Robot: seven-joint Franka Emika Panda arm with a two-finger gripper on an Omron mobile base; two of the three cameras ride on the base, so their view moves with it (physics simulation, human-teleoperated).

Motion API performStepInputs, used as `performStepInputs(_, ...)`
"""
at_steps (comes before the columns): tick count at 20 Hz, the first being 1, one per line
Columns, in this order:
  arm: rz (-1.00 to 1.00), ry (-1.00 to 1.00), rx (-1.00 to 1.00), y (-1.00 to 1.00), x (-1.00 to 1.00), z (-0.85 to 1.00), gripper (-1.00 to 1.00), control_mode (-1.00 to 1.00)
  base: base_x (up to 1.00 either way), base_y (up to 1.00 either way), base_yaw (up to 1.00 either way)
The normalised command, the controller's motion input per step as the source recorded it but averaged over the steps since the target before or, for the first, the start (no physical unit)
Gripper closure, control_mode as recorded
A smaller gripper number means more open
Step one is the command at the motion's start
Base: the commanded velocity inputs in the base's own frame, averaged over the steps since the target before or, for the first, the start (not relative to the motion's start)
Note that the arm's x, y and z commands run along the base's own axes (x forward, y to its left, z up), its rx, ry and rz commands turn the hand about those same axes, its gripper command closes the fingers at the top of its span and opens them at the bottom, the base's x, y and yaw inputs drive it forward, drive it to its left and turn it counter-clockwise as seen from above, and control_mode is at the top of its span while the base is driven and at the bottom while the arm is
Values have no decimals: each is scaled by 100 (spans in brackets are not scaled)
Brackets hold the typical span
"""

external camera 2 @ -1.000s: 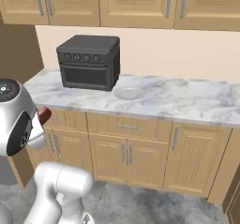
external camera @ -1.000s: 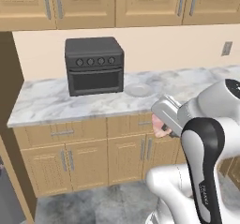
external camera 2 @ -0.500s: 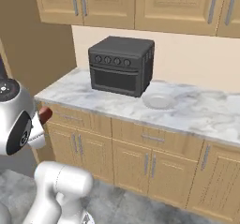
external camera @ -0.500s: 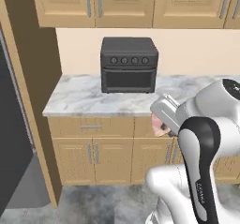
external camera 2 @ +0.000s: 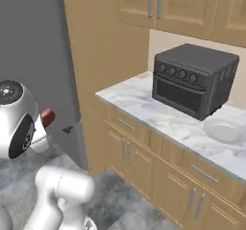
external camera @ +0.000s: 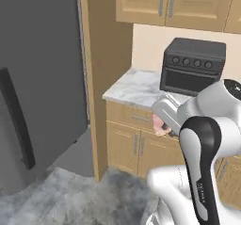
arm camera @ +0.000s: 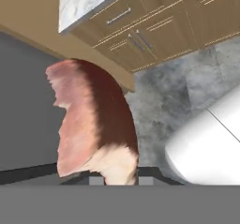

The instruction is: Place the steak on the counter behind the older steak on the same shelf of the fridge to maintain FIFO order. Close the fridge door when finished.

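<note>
Pink steak (arm camera: 93,124) sits clamped in your gripper (arm camera: 119,180), jutting straight out past the fingertips, beside the counter (external camera: 136,88).

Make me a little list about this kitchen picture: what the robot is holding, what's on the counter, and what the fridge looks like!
holding: the steak, pink-red with a pale fat edge, pinched in the gripper
gripper: shut on the steak, held out in front of the cabinets, off the counter
counter: marbled stone; carries a dark toaster oven and a round white plate beside it
fridge door: tall dark grey panel with a long black handle
fridge inside: not visible from here
floor: grey stone tiles
</note>
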Motion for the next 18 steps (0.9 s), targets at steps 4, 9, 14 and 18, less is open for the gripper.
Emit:
performStepInputs(4,0,0,0,0,0,0,100,100,-29,0,66)
performStepInputs(9,0,0,0,0,0,0,100,100,-49,0,63)
performStepInputs(14,0,0,0,0,0,0,100,100,-45,0,64)
performStepInputs(18,0,0,0,0,0,0,100,100,-37,13,63)
